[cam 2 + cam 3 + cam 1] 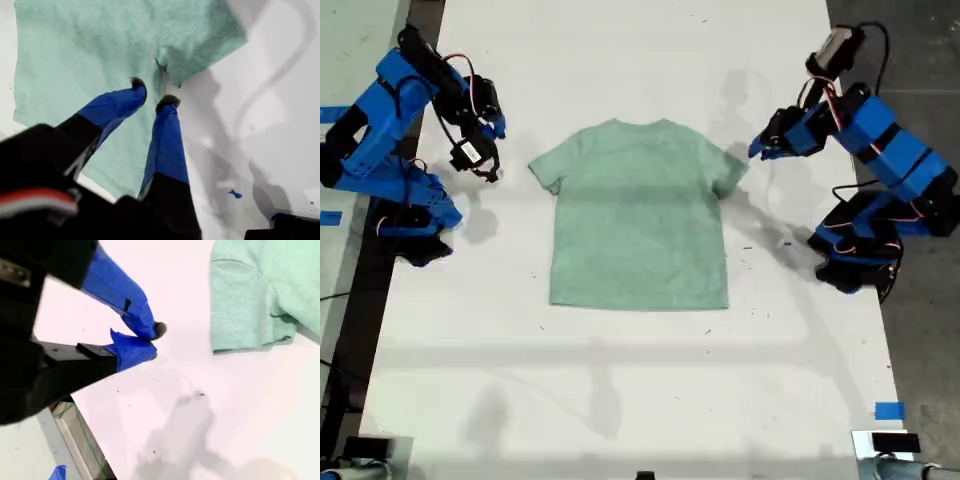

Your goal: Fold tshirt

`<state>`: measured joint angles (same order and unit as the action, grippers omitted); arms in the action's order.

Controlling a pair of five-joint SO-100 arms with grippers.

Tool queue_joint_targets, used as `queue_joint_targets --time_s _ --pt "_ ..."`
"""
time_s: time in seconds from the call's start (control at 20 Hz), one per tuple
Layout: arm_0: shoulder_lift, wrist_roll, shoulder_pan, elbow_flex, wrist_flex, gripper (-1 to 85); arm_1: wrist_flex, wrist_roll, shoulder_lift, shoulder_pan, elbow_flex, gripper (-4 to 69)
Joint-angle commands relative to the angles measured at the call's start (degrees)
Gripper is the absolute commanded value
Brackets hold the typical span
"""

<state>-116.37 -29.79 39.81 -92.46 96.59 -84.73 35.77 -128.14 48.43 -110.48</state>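
The tshirt [640, 215] lay flat and face up near the middle of the white surface [620, 400], collar toward the far edge in the exterior view, both short sleeves spread out and the hem straight; no fold had been made yet. My first tool [152, 97] hung above the sleeve on the exterior view's right, just where sleeve meets body; its two dark-tipped fingers [137, 82] stood slightly spread with a narrow gap and nothing pinched between them. My second tool [152, 342] hovered off the cloth, over bare surface near the sleeve on the exterior view's left; its blue jaws looked pressed together or very nearly so, and it held nothing. I judged the step in hand to be taking hold of the first sleeve edge. To do it well, I would have lowered the first tool until one finger slid under the sleeve's outer edge, caught only the sleeve and not the layer of the body beneath, then carried it low and slowly across toward the midline so the cloth did not drag or bunch. The second tool needed to open before it could help.
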Motion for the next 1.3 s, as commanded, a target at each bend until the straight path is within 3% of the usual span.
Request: queue_joint_targets --time_s 0.0,0.1,0.2,0.3,0.6,0.8,0.95,1.0,1.05,1.25 --pt "3.78 -2.29 3.08 7.73 1.93 0.0 -0.70 4.48 5.01 2.64 10.11 9.7" --pt "4.04 -2.29 2.81 6.50 1.58 0.0 0.35 7.82 6.77 3.87 10.11 15.3" --pt "4.04 -2.20 2.55 5.01 1.14 0.0 5.01 11.60 6.86 5.80 5.45 24.7" --pt "4.04 -2.20 2.55 4.31 1.14 0.0 9.93 14.77 8.53 8.17 -0.26 29.5" --pt "3.96 -2.29 2.46 2.72 0.00 0.0 28.74 20.57 23.82 13.54 -12.04 31.6" --pt "3.87 -2.20 2.20 0.79 -1.14 0.0 30.59 21.53 36.21 13.62 -7.56 32.0" --pt "3.87 -2.11 1.76 -0.26 -2.02 0.0 29.09 23.12 41.31 13.45 -3.16 26.0" --pt "3.96 -2.02 1.58 -0.79 -2.20 0.1 28.65 23.12 42.63 13.36 -2.11 14.8" --pt "3.96 -2.02 1.49 -1.05 -2.20 0.8 27.60 21.88 43.77 13.36 -0.97 -0.9" --pt "3.52 -1.93 1.05 -2.02 -2.29 0.9 22.85 21.45 42.01 12.92 1.58 -0.8"
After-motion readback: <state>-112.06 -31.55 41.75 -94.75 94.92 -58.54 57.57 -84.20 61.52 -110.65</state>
